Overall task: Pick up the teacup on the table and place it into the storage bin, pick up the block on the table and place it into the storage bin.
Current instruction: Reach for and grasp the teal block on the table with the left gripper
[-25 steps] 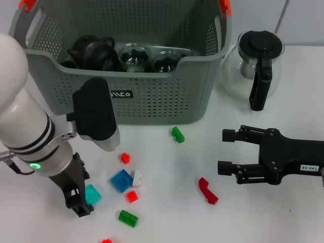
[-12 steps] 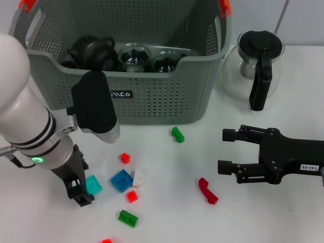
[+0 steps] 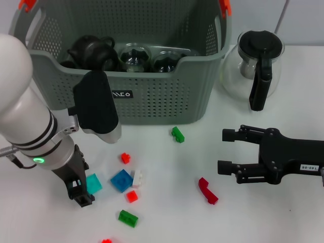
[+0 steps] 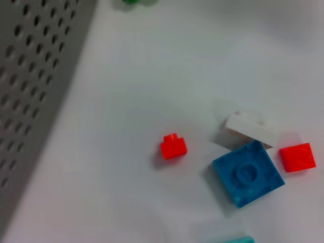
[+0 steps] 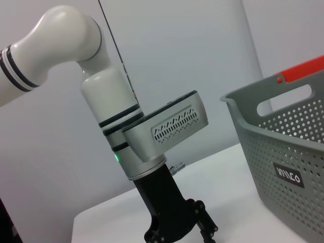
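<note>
My left gripper [image 3: 83, 192] hangs low over the table's near left, open, with a teal block [image 3: 93, 182] on the table by its black fingers. Only a sliver of the teal block [image 4: 238, 239] shows in the left wrist view. The grey-green storage bin [image 3: 152, 96] stands at the back. Inside it are two glass teacups [image 3: 134, 55] and a black teapot [image 3: 91, 49]. My right gripper [image 3: 228, 151] is parked open on the right, holding nothing. Loose blocks lie on the table: blue [image 3: 121, 180], white [image 3: 137, 177], small red [image 3: 125, 158], green [image 3: 177, 134].
A glass pot with a black handle [image 3: 255, 63] stands right of the bin. More blocks lie about: a red one [image 3: 132, 196], a green one [image 3: 128, 218] and a dark red one [image 3: 207, 191]. The bin's wall [image 4: 30, 76] is close to the left wrist.
The left gripper has moved slightly away from the table's front edge, and the teal block has moved with it. The right arm has stayed still.
</note>
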Controlling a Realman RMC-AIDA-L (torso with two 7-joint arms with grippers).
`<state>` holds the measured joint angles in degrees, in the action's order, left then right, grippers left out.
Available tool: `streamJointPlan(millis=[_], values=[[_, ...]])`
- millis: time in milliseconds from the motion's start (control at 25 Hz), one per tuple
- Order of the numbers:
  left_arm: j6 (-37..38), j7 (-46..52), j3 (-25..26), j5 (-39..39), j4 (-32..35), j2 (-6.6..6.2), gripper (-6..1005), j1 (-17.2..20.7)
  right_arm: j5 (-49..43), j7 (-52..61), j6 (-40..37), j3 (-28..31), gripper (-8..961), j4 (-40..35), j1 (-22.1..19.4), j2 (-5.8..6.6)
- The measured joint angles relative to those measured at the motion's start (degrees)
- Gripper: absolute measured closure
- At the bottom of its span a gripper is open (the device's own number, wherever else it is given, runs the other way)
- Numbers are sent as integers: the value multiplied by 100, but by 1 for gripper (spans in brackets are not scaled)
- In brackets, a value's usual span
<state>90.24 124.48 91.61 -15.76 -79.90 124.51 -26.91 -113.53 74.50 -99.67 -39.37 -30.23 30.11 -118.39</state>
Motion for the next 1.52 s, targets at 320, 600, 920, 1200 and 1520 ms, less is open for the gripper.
streamJointPlan(millis=[320,600,920,1200,1520], values=[[-56,218,-11,50,24,3,238,2,3,3,0,0,12,0,-1,0],[-131,415,25,159,0,-4,239,-5,-2,-7,0,0,12,0,-7,0],[-118,423,-134,114,-15,3,240,11,-11,-11,-3,-16,13,18,-10,0],[-147,431,-226,116,27,3,241,-3,-12,-22,-1,-18,13,45,-34,0],[-207,445,-223,150,140,3,242,-8,-11,-23,1,-18,13,46,-44,0]])
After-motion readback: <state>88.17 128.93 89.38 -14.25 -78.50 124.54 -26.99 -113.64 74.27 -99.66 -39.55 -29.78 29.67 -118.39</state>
